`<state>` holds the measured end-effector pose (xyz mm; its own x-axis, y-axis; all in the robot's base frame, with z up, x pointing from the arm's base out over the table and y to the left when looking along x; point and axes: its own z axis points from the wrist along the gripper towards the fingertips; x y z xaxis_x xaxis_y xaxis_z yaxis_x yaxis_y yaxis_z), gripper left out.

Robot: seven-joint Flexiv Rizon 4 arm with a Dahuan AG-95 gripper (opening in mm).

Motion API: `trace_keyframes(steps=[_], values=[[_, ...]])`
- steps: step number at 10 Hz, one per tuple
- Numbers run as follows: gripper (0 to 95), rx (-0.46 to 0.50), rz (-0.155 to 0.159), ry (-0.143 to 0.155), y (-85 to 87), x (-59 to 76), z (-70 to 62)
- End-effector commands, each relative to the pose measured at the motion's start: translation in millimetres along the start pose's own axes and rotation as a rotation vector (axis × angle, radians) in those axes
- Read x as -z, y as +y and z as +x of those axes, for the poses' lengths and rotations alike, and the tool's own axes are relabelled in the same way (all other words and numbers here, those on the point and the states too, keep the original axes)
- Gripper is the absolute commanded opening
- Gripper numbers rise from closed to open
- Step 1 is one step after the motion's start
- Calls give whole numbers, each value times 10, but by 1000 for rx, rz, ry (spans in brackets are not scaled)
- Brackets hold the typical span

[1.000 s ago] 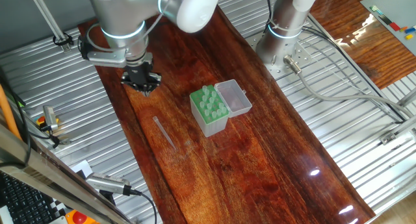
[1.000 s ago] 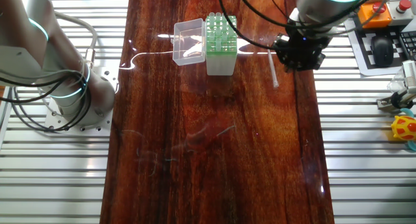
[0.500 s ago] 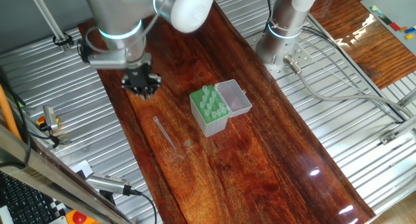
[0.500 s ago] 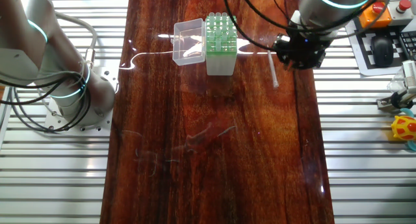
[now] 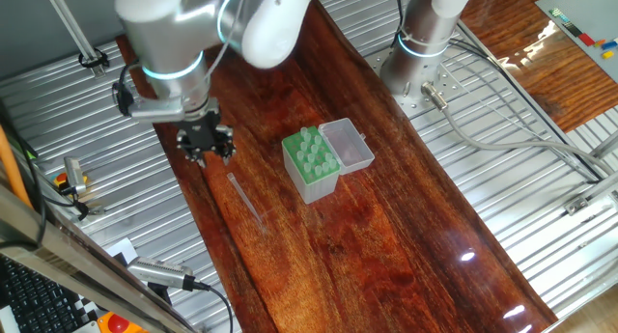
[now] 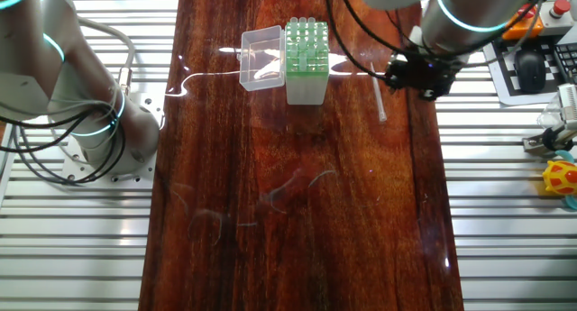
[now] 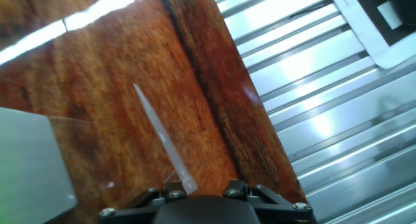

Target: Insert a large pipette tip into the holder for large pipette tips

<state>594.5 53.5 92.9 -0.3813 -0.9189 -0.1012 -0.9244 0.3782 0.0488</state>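
1. Dark reddish wooden tabletop (image 5: 386, 227), bearing all items
2. Silver robot arm's black two-finger gripper (image 5: 205, 145), above the tip's wide end; its fingers are parted
3. Small green rectangular holder (image 5: 309, 166) with clear lid (image 5: 346, 145) hinged open, well apart from the tip
4. Long clear tapered plastic pipette tip (image 7: 162, 138), flat near the table's edge; likely light, slick, rolls easily; best held near the wide end

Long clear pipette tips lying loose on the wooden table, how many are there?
1. The long clear tapered plastic pipette tip lies flat on the dark wooden table, beside the green box with a grid top, just by the fingers. None seems hidden.
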Motion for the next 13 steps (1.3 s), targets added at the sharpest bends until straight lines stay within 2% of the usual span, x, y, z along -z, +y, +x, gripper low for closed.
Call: trace_keyframes(steps=[1,5,7,10,13], values=[[380,0,-4,-1,26,27,17],[380,-21,-4,-5,26,27,17],[380,-6,-3,-5,105,33,76],[380,16,6,-10,243,-49,188],[380,12,21,-18,252,-152,217]])
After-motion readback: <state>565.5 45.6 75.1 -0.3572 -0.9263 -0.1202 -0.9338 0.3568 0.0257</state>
